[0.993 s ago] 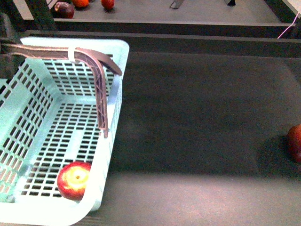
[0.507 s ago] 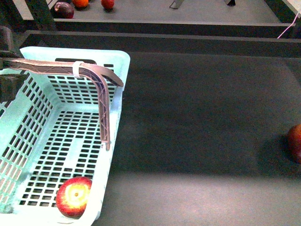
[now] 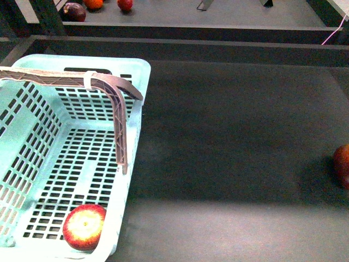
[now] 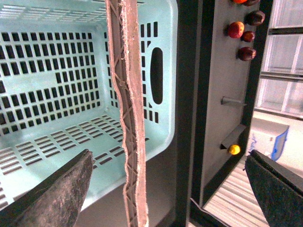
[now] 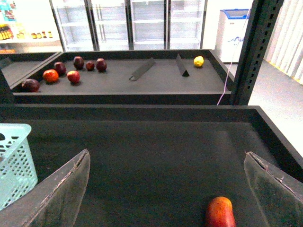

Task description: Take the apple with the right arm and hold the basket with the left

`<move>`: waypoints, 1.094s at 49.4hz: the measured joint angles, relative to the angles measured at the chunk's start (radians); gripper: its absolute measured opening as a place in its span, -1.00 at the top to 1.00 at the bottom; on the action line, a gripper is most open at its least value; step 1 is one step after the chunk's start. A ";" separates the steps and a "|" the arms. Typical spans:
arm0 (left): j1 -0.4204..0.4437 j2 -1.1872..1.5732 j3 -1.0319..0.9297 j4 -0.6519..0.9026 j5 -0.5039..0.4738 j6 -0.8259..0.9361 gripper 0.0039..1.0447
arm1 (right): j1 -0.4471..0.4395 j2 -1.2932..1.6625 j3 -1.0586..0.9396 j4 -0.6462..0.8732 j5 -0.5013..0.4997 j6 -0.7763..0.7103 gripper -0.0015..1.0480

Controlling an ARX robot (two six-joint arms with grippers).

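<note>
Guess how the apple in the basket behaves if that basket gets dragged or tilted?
Likely rolls: the apple is round and lies loose on the slotted floor of the basket, near the front corner. The walls should contain it. The skin looks smooth, so it may slide as well. The slots might catch it slightly.

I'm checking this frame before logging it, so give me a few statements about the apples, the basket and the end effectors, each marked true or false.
1. An apple lies inside the basket. True.
2. That apple sits in the basket's far corner. False: it is in the near right corner.
3. Another apple lies on the dark surface at the right edge of the front view. True.
4. The right end effector is shut on an apple. False: its jaws are wide apart and hold nothing.
5. The left end effector is open. True.
</note>
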 joint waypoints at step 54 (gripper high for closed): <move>0.192 -0.651 -0.648 0.621 0.186 1.518 0.94 | 0.000 0.000 0.000 -0.001 0.000 0.000 -0.83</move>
